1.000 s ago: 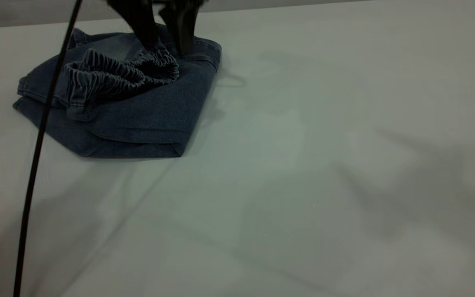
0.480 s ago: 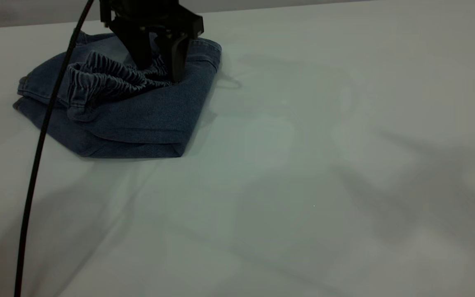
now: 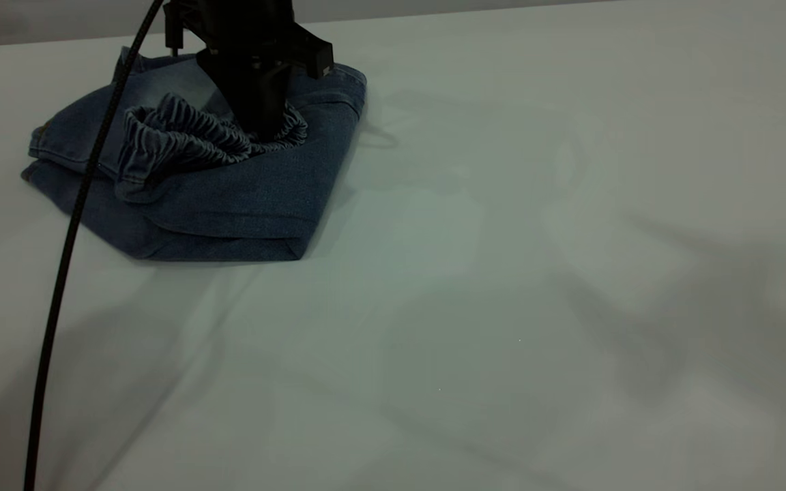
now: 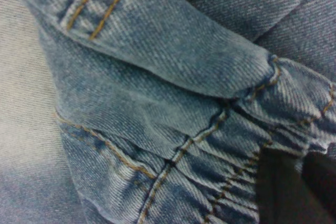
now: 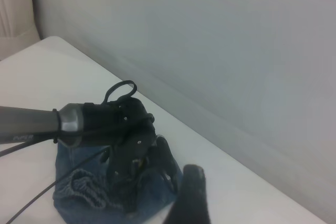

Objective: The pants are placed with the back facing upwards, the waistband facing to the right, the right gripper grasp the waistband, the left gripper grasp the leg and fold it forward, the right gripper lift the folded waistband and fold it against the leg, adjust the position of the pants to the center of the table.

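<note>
The pants (image 3: 229, 184) are folded into a bundle at the far left of the table (image 3: 502, 307). The ruffled waistband (image 3: 188, 136) (lying on top) is pinched by the left gripper (image 3: 262, 133), its jaws clenched. The right gripper's (image 5: 190, 203) jaws are open.

Left gripper (image 3: 261, 129) matte blk, silver forearm, thin blk cable (image 3: 65, 232).

Black cable (image 3: 65, 232) beside pants (image 3: 229, 198)
</note>
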Controlling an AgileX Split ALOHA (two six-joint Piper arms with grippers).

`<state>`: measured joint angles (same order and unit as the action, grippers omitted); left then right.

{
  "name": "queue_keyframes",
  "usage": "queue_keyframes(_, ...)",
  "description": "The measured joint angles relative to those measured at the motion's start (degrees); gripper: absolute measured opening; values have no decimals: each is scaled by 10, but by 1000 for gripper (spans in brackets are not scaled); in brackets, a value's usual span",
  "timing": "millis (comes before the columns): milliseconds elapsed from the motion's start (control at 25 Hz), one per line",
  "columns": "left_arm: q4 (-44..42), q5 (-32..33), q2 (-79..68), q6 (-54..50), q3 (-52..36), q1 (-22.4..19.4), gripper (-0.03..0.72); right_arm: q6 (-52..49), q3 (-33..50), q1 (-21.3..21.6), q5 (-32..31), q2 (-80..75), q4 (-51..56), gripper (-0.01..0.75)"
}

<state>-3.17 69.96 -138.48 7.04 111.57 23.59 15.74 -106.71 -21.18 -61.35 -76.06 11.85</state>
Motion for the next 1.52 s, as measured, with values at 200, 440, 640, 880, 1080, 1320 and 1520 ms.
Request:
queue_keyframes(200,-40,2,3,-1,13,0,8,0,0,0,0,0,0,570)
queue_keyframes(440,-86,0,7,-15,55,-1,8,0,0,0,0,0,0,570)
queue_keyframes(640,-56,1,15,-9,58,-1,8,1,0,0,0,0,-1,570)
queue_keyframes(880,-6,1,15,14,58,0,13,2,0,0,0,0,-1,570)
queue_keyframes(1080,2,1,15,20,58,0,74,2,0,0,0,0,-1,570)
queue_keyframes(1320,51,0,8,57,58,0,279,4,0,0,0,0,-1,570)
queue_keyframes(1520,38,0,-3,61,58,0,381,4,0,0,0,0,-1,570)
